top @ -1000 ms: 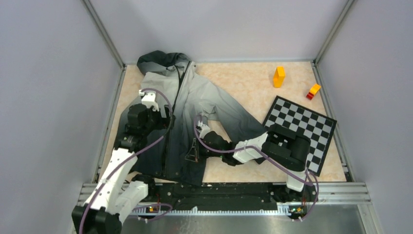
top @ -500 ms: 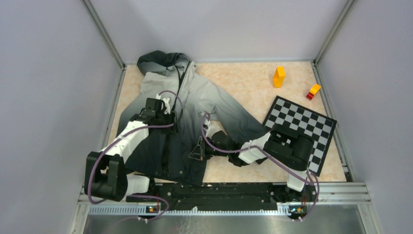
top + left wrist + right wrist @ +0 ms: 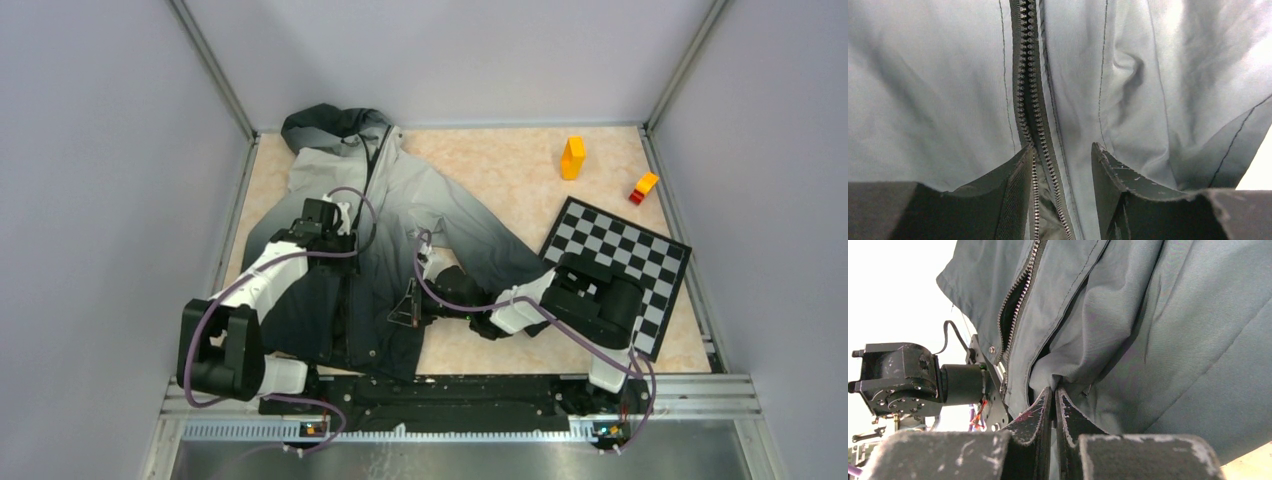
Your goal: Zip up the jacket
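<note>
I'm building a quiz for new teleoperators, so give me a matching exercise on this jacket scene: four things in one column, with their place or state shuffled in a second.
Column one:
1. left end effector
2. right end effector
3. tall orange plastic block
4. black-and-white checkered board

Column two:
A. pinched shut on the grey fabric jacket
B. stands upright at the far side of the table
C. open, astride the dark zipper
D. lies flat on the right

Pairs: 1-C; 2-A; 3-B; 4-D
</note>
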`<state>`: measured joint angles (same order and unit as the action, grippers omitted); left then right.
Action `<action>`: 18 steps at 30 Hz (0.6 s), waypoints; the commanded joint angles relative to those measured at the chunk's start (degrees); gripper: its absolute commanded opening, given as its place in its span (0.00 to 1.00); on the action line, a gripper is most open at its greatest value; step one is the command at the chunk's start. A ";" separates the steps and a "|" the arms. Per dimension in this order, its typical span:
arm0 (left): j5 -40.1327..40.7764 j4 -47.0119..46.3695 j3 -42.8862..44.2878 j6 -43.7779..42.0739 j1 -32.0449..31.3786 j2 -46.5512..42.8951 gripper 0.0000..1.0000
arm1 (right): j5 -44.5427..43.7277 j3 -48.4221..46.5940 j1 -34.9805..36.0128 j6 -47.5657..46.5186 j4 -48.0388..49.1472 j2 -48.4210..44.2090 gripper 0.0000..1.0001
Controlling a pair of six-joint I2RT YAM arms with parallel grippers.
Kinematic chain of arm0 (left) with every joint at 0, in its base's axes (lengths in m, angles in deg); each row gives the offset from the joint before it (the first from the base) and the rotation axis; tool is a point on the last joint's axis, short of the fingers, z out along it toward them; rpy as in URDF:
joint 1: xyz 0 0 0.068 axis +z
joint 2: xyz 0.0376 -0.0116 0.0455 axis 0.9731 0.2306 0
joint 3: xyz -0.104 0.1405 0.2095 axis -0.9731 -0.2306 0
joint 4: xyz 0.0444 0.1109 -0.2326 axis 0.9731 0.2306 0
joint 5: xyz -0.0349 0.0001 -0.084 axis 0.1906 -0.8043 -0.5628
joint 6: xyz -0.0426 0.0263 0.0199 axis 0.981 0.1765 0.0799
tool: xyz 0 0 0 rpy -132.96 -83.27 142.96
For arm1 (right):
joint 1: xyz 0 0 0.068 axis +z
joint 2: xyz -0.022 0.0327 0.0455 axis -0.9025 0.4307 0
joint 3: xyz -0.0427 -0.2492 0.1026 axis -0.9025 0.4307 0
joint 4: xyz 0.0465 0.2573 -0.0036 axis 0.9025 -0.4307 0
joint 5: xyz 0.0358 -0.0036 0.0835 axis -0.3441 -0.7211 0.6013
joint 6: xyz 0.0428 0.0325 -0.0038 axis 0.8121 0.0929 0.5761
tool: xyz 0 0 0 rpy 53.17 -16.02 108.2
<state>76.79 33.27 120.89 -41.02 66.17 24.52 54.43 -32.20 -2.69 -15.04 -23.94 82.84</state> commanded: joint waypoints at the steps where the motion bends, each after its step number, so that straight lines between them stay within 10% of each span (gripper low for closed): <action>1: -0.83 0.33 2.00 -1.30 0.13 2.46 0.50 | -0.55 0.05 -0.36 -0.05 3.31 -0.71 0.05; 18: -10.59 -0.77 2.16 -4.42 0.14 -1.54 0.11 | -7.45 -5.63 -0.28 -13.32 -18.10 -8.17 0.27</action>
<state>69.78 33.97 121.74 -43.90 66.17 28.04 51.56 -36.51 -2.71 -21.80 -34.97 80.85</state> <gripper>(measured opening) 0.148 0.218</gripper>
